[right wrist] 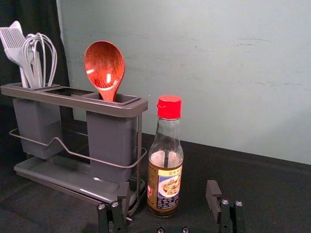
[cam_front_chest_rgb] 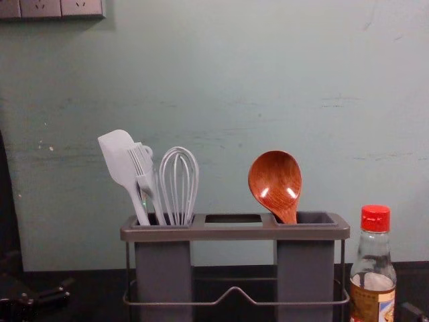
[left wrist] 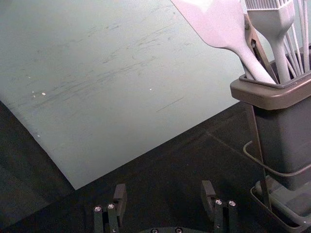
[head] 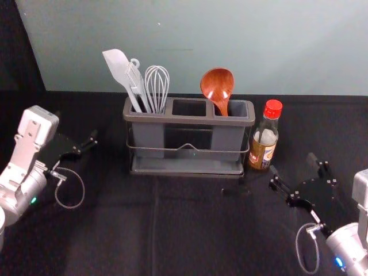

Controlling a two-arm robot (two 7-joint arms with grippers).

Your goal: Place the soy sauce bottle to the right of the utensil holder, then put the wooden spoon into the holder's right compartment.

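The soy sauce bottle [head: 264, 138] stands upright just beside the right end of the utensil holder [head: 190, 121], its red cap closed and its label facing forward; whether glass and holder touch, I cannot tell. The wooden spoon [head: 217, 87] is in the holder's right compartment, bowl up, handle down inside and leaning a little.

The right gripper [head: 292, 165] is in front and to the right of the holder, near the foot of the bottle. Its two fingers [right wrist: 212, 196] are spread wide with nothing gripped between them; in the right wrist view the bottle appears beyond that gap, and neither finger has hold of it.

The left gripper [head: 77, 127] is out to the left of the holder, well apart from it, its fingers also wide apart and gripping nothing.

In the holder's left compartment a pale spatula [cam_front_chest_rgb: 119, 157], a brush [cam_front_chest_rgb: 143, 171] and a whisk [cam_front_chest_rgb: 179, 184] stand head up, the spatula tilting outward to the left. A bent wire rail [cam_front_chest_rgb: 234, 291] runs across the holder's front. Under it all lies a black cloth [head: 115, 230], and behind the holder rises a grey-green wall [head: 287, 52].
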